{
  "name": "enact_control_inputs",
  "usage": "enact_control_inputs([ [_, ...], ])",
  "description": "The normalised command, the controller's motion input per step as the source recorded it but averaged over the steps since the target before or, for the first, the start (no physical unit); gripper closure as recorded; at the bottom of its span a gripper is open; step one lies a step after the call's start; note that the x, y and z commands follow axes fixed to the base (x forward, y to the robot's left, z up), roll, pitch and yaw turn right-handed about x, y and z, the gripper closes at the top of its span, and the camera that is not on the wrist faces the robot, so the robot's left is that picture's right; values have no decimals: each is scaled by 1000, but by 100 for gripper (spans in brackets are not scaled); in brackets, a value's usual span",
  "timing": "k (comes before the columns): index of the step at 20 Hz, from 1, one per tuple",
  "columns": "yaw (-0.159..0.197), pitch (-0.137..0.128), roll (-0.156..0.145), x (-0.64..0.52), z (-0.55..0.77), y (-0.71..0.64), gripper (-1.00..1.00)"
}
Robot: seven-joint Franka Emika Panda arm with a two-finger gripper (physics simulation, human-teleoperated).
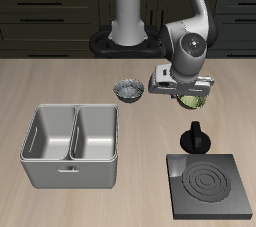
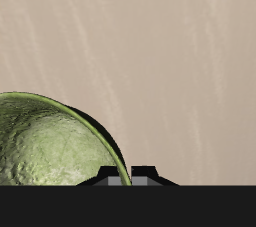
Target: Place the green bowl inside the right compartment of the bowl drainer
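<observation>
Your gripper (image 1: pixel 186 95) over green bowl (image 2: pixel 45 143); closure on rim cannot tell. Weak rim pinch: bowl may slip before bowl drainer (image 1: pixel 72 174).

Green bowl (image 1: pixel 190 99) olive, mottled inside, upright beneath my jaws, well apart from bowl drainer (image 1: pixel 72 143); right compartment (image 1: pixel 96 133) empty.

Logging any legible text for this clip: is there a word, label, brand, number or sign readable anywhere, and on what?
None: no readable text in either view.
The green bowl, grey bowl, bowl drainer, stove plate with its rings, and black knob carry no lettering.
</observation>
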Motion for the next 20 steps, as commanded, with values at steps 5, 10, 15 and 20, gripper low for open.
enact_control_inputs([
  [5, 14, -78, 6, -32, 384, -19, 100],
  [10, 3, -104, 12, -85, 587, -95, 100],
  [15, 32, -107, -9, -44, 596, -80, 100],
  [20, 14, -77, -5, -34, 447, -91, 100],
])
